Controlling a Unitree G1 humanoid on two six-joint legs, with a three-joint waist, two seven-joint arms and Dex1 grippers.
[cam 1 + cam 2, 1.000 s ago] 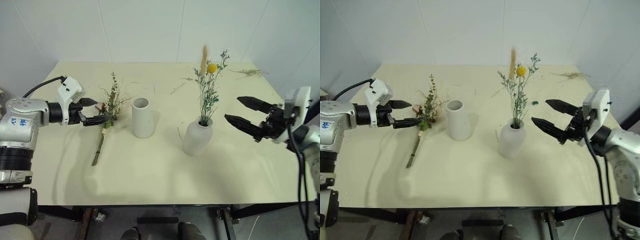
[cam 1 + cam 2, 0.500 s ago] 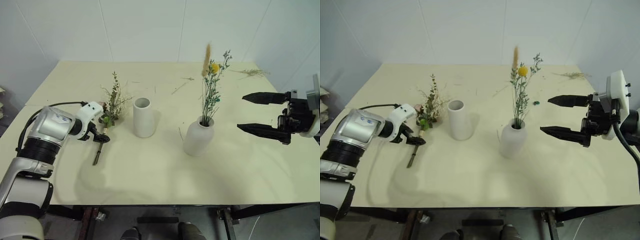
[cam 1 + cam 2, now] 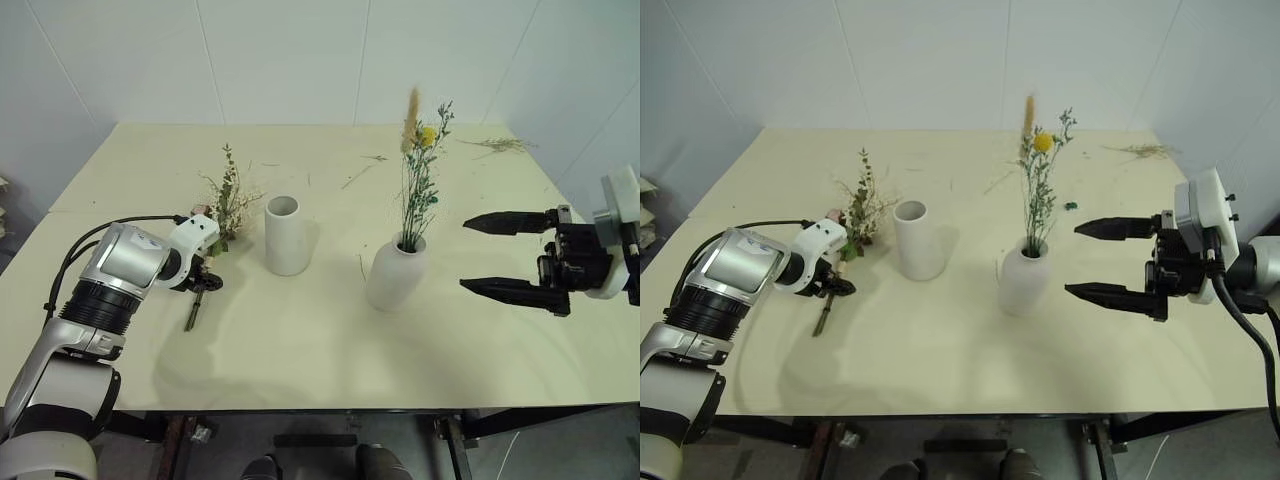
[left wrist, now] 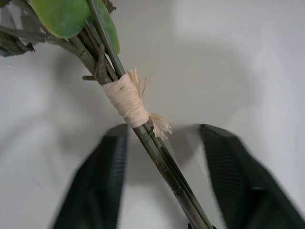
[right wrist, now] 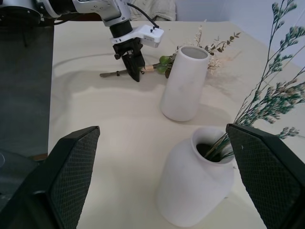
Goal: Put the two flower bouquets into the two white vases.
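A pale yellow table (image 3: 300,340) is carrying everything. A straight white vase (image 3: 285,235) is standing near its middle, and a rounder white vase (image 3: 396,273) is standing to the right of it, holding a slim green bunch (image 3: 420,175). A bushy bunch (image 3: 218,225) is lying flat to the left of the straight vase. Loose dried twigs (image 3: 497,145) are lying near the far right corner.
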